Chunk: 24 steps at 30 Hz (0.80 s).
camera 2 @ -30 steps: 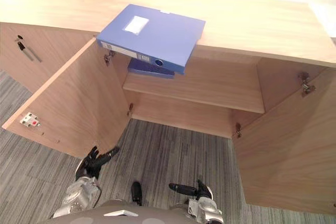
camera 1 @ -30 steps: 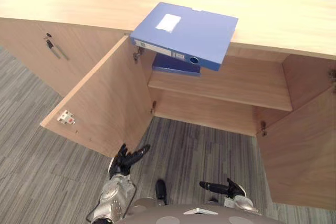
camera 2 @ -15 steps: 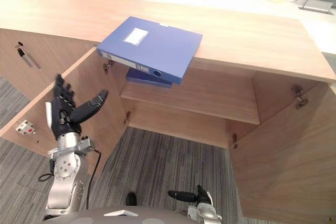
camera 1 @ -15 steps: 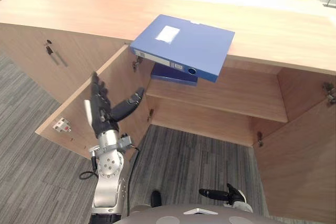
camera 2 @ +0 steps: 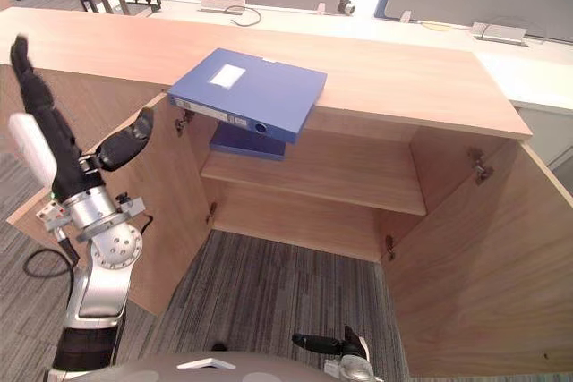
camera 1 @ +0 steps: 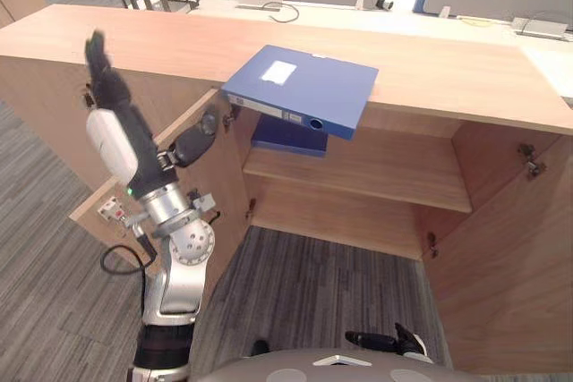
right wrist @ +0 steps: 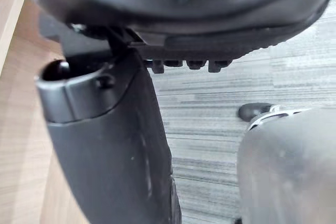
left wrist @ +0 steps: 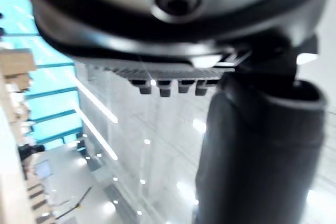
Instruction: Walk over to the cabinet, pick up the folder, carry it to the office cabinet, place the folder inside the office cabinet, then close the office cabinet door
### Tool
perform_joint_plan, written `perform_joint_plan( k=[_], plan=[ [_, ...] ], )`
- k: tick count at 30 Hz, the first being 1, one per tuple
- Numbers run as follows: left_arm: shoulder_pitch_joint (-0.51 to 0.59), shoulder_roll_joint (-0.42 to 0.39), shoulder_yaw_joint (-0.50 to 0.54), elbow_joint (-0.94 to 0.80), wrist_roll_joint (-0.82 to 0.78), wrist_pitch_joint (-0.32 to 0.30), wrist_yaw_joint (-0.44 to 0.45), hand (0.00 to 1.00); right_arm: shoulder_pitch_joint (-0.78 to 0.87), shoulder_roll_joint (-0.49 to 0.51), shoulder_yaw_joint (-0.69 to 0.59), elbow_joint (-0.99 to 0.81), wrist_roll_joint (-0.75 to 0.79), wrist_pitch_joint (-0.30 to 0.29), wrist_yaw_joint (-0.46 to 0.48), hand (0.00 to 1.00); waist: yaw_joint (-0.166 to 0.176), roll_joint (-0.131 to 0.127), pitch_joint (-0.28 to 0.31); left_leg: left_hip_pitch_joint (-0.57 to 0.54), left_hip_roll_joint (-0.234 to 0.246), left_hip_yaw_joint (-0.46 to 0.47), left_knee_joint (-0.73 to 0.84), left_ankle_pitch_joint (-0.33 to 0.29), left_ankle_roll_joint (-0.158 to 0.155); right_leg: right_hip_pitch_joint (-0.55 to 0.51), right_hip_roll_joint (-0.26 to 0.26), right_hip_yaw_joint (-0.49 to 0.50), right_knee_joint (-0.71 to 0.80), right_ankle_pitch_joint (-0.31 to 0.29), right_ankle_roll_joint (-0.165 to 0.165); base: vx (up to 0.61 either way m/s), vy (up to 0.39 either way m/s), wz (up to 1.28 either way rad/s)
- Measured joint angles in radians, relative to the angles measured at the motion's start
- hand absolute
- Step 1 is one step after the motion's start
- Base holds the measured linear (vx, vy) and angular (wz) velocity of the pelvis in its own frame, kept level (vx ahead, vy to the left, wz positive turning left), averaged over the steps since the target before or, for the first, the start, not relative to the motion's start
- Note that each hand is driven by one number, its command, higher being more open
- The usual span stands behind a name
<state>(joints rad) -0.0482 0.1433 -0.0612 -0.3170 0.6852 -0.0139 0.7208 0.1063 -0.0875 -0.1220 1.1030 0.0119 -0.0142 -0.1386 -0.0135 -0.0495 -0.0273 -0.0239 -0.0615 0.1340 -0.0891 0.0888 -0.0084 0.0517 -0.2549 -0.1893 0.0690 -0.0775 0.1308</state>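
A light blue folder (camera 1: 300, 89) lies flat on the wooden cabinet top (camera 1: 448, 69), one corner jutting past the front edge. A darker blue folder (camera 1: 288, 134) rests on the shelf (camera 1: 376, 167) inside, just below it. My left hand (camera 1: 115, 136) is raised high to the left of the folder, fingers straight up, thumb (camera 1: 192, 136) spread towards the cabinet, holding nothing and clear of the folder. My right hand (camera 1: 385, 342) hangs low over the carpet, fingers straight, empty.
Both cabinet doors stand open: the left door (camera 1: 219, 194) behind my left arm, the right door (camera 1: 510, 266) swung out at the right. A white latch (camera 1: 112, 210) sits on the left door's edge. A white desk (camera 1: 313, 11) with cables runs behind the cabinet.
My left arm has swung up from near the floor to shoulder height, hand open. The view has tilted up to show more of the cabinet top. The right hand stays low.
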Motion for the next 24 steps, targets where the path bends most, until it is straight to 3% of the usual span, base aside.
perform_joint_plan(
  k=[3, 7, 19, 24],
  plan=[
    [-0.051, 0.036, -0.037, 0.018, 0.06, 0.0, -0.024, 1.0, -0.001, -0.009, 0.004, 0.006, -0.005, 0.0, 0.001, 1.0, -0.016, 0.007, -0.004, 0.001, 0.005, 0.001, 0.001, 0.009, 0.012, 0.0, 0.006, 0.001, -0.002, 0.004, 0.007, 0.0, -0.007, -0.01],
    [-0.157, 0.123, -0.096, 0.178, 0.112, -0.005, -0.076, 1.0, 0.002, -0.011, 0.009, 0.013, -0.005, 0.002, 0.004, 1.0, -0.023, 0.003, -0.002, 0.011, 0.006, 0.007, 0.0, 0.012, 0.015, 0.015, 0.014, 0.002, -0.029, 0.005, 0.001, -0.01, -0.008, -0.06],
    [-0.227, 0.265, -0.13, 0.351, 0.111, -0.006, -0.163, 1.0, -0.007, 0.012, -0.006, 0.014, -0.005, 0.002, 0.022, 1.0, -0.047, -0.026, 0.016, 0.036, 0.004, 0.013, 0.003, -0.003, 0.003, 0.064, 0.018, 0.0, -0.09, 0.023, -0.012, 0.03, -0.007, -0.02],
    [-0.237, 0.268, -0.137, 0.351, 0.111, -0.007, -0.18, 1.0, -0.006, 0.014, -0.017, 0.014, -0.006, 0.002, 0.022, 1.0, -0.05, -0.026, 0.017, 0.042, 0.004, 0.016, 0.003, -0.007, 0.003, 0.073, 0.018, 0.0, -0.096, 0.027, -0.012, 0.0, -0.002, -0.01]
  ],
)
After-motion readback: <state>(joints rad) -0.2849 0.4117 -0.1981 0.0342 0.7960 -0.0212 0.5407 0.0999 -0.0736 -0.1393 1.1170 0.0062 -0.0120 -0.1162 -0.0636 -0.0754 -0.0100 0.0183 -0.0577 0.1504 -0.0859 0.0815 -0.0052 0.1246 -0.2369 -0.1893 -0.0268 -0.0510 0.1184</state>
